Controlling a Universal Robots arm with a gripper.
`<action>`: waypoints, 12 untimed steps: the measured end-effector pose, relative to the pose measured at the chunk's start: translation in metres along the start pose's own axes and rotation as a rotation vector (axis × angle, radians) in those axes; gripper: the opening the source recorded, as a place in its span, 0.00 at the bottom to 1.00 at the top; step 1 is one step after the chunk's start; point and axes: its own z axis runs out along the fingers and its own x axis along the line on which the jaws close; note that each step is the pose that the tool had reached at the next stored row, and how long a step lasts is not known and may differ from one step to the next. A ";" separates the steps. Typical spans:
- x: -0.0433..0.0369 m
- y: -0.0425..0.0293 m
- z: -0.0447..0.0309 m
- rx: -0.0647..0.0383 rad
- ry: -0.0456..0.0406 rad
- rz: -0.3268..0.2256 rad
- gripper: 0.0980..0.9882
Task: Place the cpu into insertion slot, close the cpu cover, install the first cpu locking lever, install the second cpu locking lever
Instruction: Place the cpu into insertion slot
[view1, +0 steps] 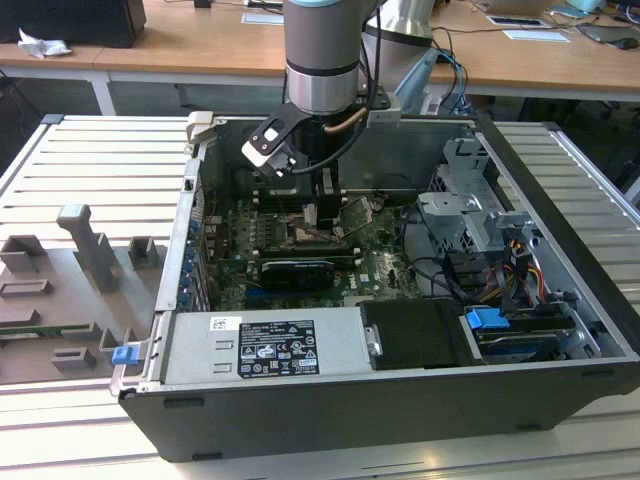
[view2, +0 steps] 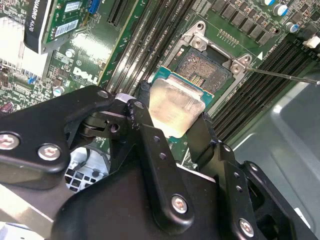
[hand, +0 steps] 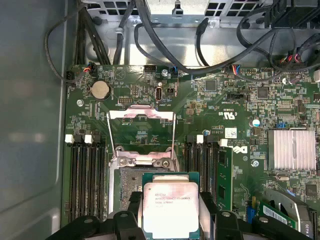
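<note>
Currently held: the cpu (view2: 175, 102), silvery top up, sits between the two black fingers (view2: 150, 135) of the gripper (view2: 172, 114). The fingers are closed on two opposite edges of it, no wider than the chip itself.
Gripper place: it hangs from the arm (view1: 320, 60) inside the open computer case (view1: 300, 430), low over the green motherboard (hand: 210, 105).
Directly under the gripper: the insertion slot (view2: 210, 70) is open and its field of fine contacts is bare. The cpu covers the part of the slot nearest to the gripper. I cannot tell whether it touches the slot.
Just past the slot: the cpu cover (hand: 141, 114) is swung open on the side of the slot away from the gripper. The board shows through its large window.
At a slot corner: a thin silvery rod (view2: 285, 76) runs outward, away from the gripper.
On both sides of the gripper: long black memory slots (hand: 87, 175) run along the insertion slot.
Further from the gripper: a round coin battery (hand: 100, 90) lies beyond the cover, and a finned heatsink (hand: 292, 150) lies off to one side.
Far end of the board: black cables (hand: 165, 45) cross in front of the metal case wall.
Farthest: the power supply (view1: 265, 345) lies at the near wall of the case in the exterior view. A grey fixture plate (view1: 70, 290) lies outside the case on the exterior view's left.
</note>
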 end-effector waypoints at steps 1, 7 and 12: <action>0.0000 -0.0001 0.0012 0.000 -0.0001 0.000 0.49; 0.0021 0.0001 0.0048 0.000 0.0000 0.001 0.49; 0.0027 0.0018 0.0056 0.000 -0.0002 0.001 0.49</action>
